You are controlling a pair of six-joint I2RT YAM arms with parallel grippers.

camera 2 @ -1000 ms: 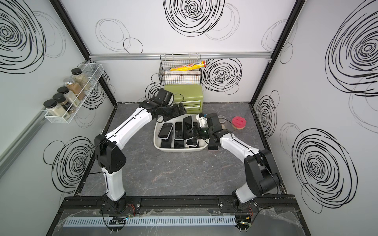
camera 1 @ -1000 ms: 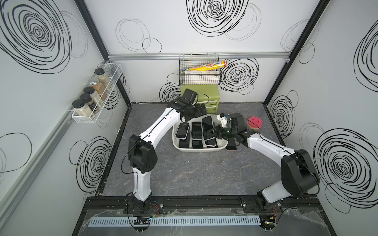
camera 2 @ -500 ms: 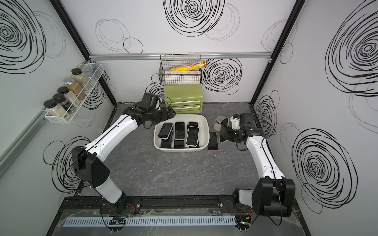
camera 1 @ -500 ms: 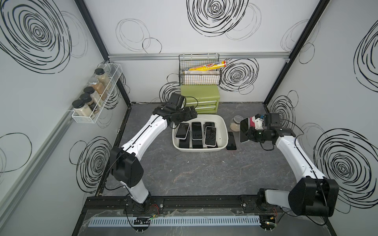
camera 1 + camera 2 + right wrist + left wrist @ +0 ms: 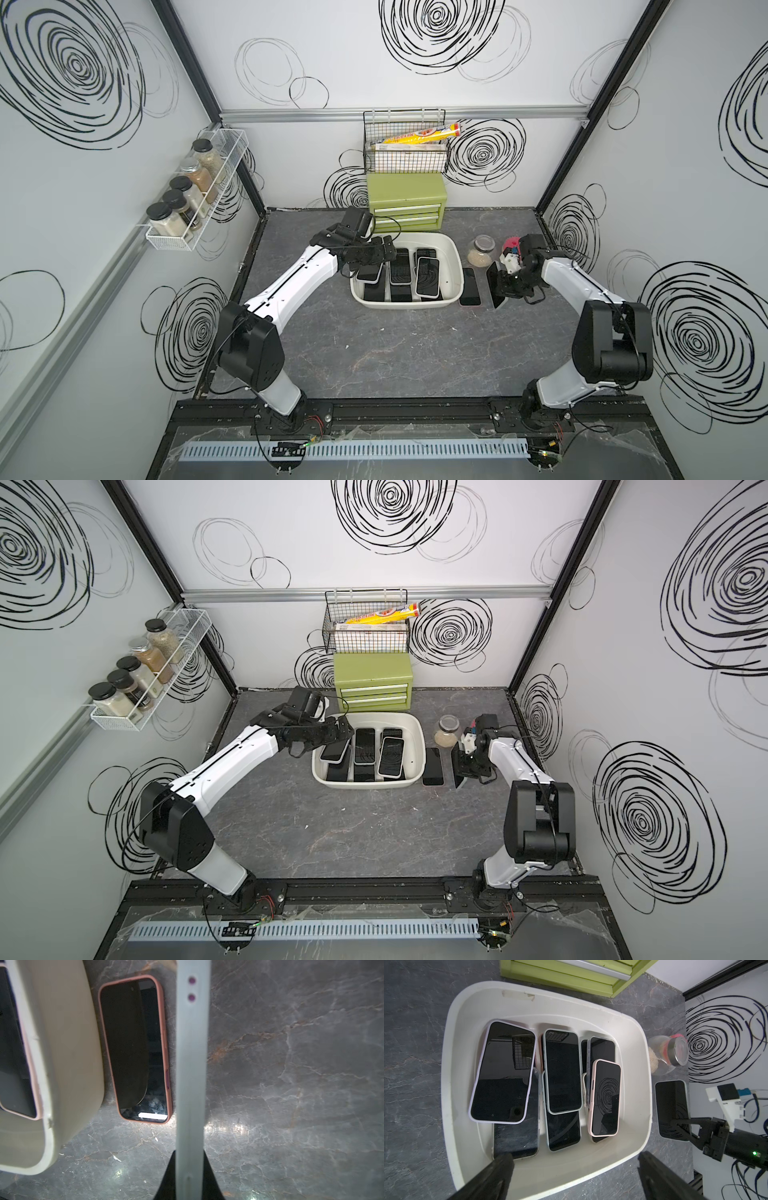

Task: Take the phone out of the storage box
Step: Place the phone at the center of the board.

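Above the left end of the storage box (image 5: 463, 1043), the left fingers (image 5: 496, 1174) stand wide apart and empty. Inside lie overlapping phones, stiff, glass-faced, likely slick and breakable. The topmost lilac-cased phone (image 5: 503, 1072) offers raised long edges to pinch. Just right of the box, a pink-cased phone (image 5: 133, 1049) lies flat on the table (image 5: 395, 353). Farther right, the right fingers (image 5: 166, 1184) clamp a pale phone (image 5: 191, 1064) on edge.

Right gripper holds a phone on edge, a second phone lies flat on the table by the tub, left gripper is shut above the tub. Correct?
No: the left gripper is open, not shut; the left wrist view shows its fingers wide apart above the tub. The rest holds: right gripper holds a phone on edge, a second phone flat by the tub.
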